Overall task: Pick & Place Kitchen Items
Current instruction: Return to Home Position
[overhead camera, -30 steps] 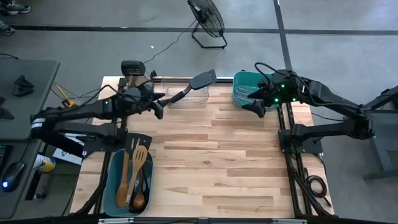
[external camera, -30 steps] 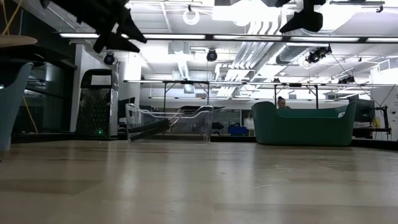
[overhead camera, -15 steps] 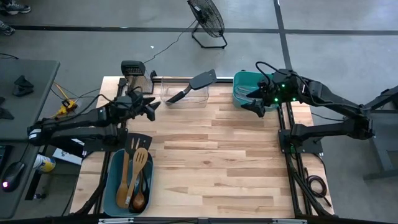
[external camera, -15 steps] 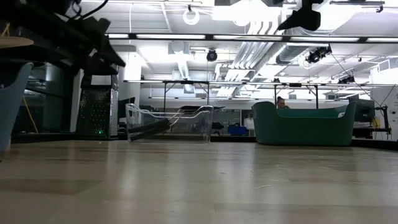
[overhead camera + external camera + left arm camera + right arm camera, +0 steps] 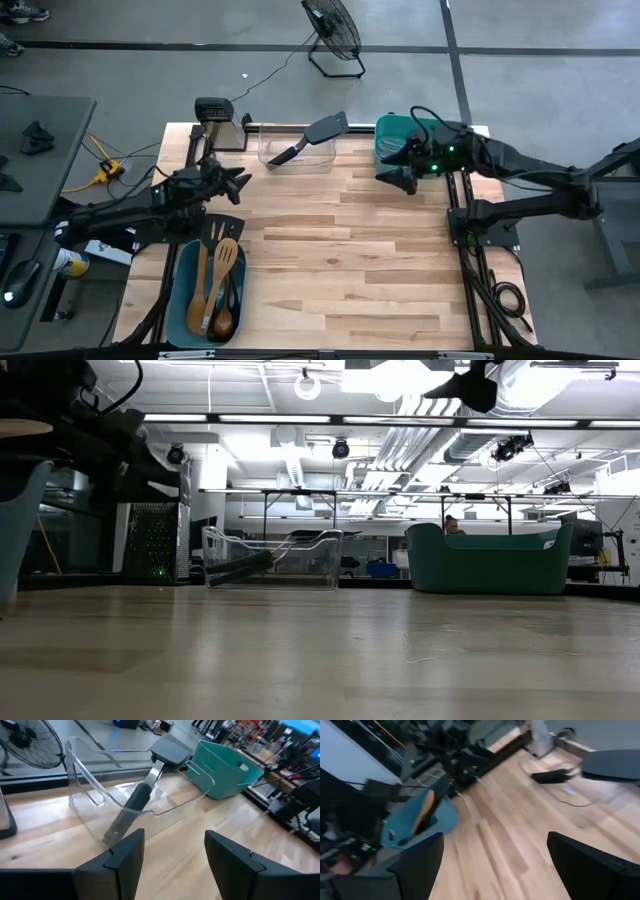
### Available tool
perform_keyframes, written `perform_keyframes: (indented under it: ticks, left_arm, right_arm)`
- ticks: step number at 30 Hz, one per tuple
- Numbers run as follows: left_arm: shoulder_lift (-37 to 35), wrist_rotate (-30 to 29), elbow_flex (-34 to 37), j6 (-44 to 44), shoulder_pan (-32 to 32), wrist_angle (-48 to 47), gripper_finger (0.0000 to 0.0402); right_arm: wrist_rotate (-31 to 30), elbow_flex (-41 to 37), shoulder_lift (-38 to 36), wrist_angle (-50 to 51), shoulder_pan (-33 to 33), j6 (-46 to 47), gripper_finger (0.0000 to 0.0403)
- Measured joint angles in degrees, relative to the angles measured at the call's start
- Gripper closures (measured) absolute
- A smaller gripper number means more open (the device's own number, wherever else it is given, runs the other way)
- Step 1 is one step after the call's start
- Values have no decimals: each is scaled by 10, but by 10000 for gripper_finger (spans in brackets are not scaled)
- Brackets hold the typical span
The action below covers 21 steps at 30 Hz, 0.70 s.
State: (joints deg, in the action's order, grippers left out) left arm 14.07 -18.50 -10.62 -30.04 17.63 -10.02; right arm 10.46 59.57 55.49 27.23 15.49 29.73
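- Left jaws apart, empty, 10 o'clock; right jaws apart, empty, 1 o'clock
- Black turner [image 5: 312, 136] leans in clear bin [image 5: 320, 160], 12 o'clock of bench [image 5: 350, 250]
- Likely light, stiff; best gripped mid-handle

Your pale wood-plank desk [image 5: 350, 260] stands on a grey concrete floor [image 5: 120, 60]. Behind it you have a black round floor fan [image 5: 335, 28]; overhead run bright white strip lights [image 5: 300, 421] and what look like silvery ducts [image 5: 400, 445].
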Motion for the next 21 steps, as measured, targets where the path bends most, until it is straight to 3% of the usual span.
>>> perform_keyframes:
  ticks: [12,16,21]
  left_arm:
    - [-74,35,54,-18,0,5,197]
    - [-87,45,57,-17,0,8,197]
    - [-96,55,57,-12,0,3,197]
  right_arm:
    - [-60,-122,-4,-227,-63,44,54]
    - [-64,-179,-4,-341,-79,50,54]
    - [-113,-287,-4,-545,-99,69,54]
